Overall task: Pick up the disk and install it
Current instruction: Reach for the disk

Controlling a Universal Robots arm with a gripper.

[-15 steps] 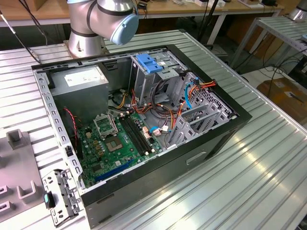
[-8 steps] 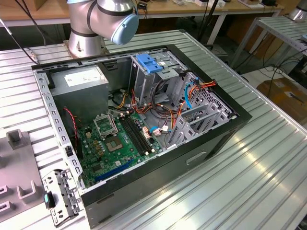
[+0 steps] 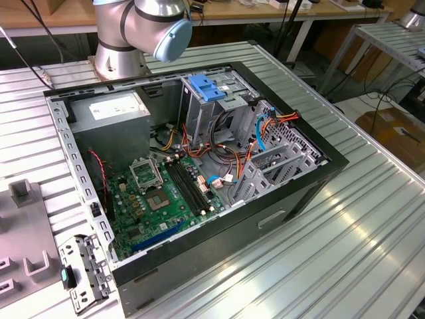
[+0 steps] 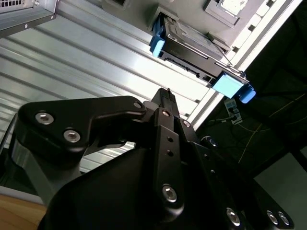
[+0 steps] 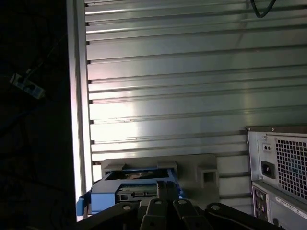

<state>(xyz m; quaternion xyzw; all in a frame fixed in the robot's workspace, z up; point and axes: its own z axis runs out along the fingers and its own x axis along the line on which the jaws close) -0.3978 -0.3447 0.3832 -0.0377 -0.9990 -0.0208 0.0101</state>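
The disk (image 4: 192,48) lies in a grey holder (image 4: 225,9) at the edge of the ribbed metal table, silver-bodied with a bright blue carrier rail (image 4: 232,86) around it. In the first wrist view the disk (image 5: 136,184) sits just beyond my fingertips, its blue rail (image 5: 103,199) facing me. My gripper (image 4: 167,93) hangs above the table a short way from the disk, fingers together and holding nothing. In the first wrist view the gripper (image 5: 166,186) lines up with the disk's near edge. It does not touch the disk.
An open computer case (image 3: 199,173) lies on the table, with a motherboard (image 3: 166,193), a power supply (image 3: 109,109) and a drive cage topped by a blue latch (image 3: 206,90). The arm's base (image 3: 126,40) stands behind it. Grey fixtures (image 3: 26,193) and a metal bracket (image 3: 83,272) lie at the exterior view's left.
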